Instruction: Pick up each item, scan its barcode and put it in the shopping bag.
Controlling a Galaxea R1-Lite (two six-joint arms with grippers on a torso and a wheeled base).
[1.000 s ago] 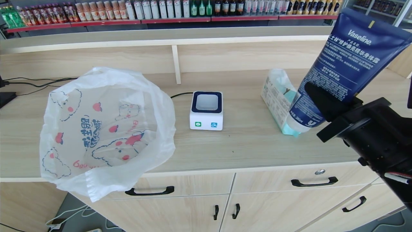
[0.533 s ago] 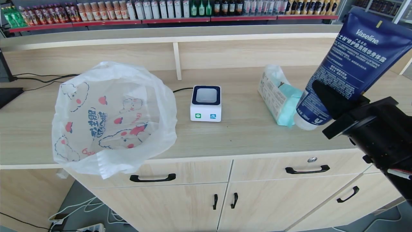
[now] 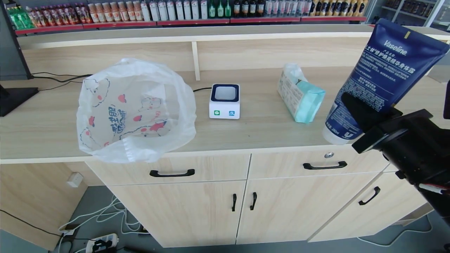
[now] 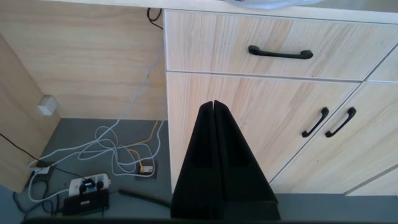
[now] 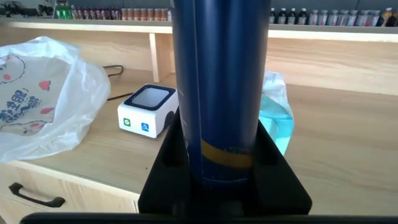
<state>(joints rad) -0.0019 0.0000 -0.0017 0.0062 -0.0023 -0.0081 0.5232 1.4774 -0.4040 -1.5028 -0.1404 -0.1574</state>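
Observation:
A dark blue lotion tube (image 3: pixel 383 70) is held cap-down above the counter's right front edge, with my right gripper (image 3: pixel 365 112) shut on its lower part. In the right wrist view the tube (image 5: pixel 221 81) stands between the black fingers (image 5: pixel 166 155). The white barcode scanner (image 3: pixel 225 102) sits mid-counter, well to the left of the tube. A white printed shopping bag (image 3: pixel 135 109) lies open at the counter's left. A teal tissue pack (image 3: pixel 299 95) lies between scanner and tube. My left gripper (image 4: pixel 213 109) is shut and empty, low in front of the cabinet doors.
The wooden counter (image 3: pixel 260 130) has drawers and doors with black handles (image 3: pixel 324 165) below. A raised ledge with a divider (image 3: pixel 195 59) runs behind. A black stand base (image 3: pixel 14 100) sits at far left. Cables and a power strip (image 3: pixel 102 242) lie on the floor.
The head camera has pulled back and the whole picture has shifted, so more of the cabinets and floor shows. The tube stays in my right gripper; the counter items have not moved.

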